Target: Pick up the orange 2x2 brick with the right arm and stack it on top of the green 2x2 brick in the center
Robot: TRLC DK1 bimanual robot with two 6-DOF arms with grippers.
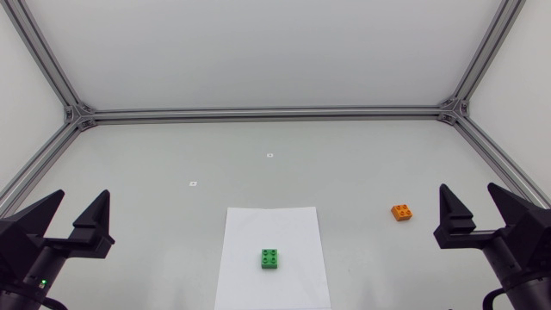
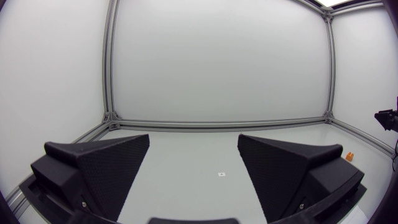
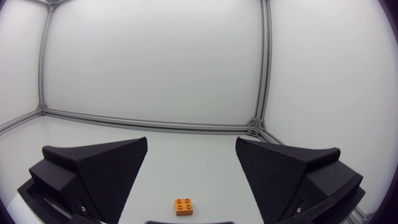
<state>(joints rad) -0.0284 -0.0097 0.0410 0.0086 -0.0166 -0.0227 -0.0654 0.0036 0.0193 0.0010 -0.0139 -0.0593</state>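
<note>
Orange 2x2 studded plastic brick (image 1: 401,212) sits on the pale grey worktop (image 1: 344,164), just ahead of the matte black wedge-fingered right hand (image 1: 468,189), fingers spread apart. Green 2x2 brick (image 1: 270,258) is on a white paper sheet (image 1: 272,226) mid-worktop. Left hand (image 1: 82,196) gapes too, arms cut off at the edges.

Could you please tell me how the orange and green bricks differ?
The orange brick lies on the bare table, right of centre; the green brick sits on the white paper sheet. The orange brick is slightly turned, the green brick squarer. Both are 2x2, studs up, untouched.
</note>
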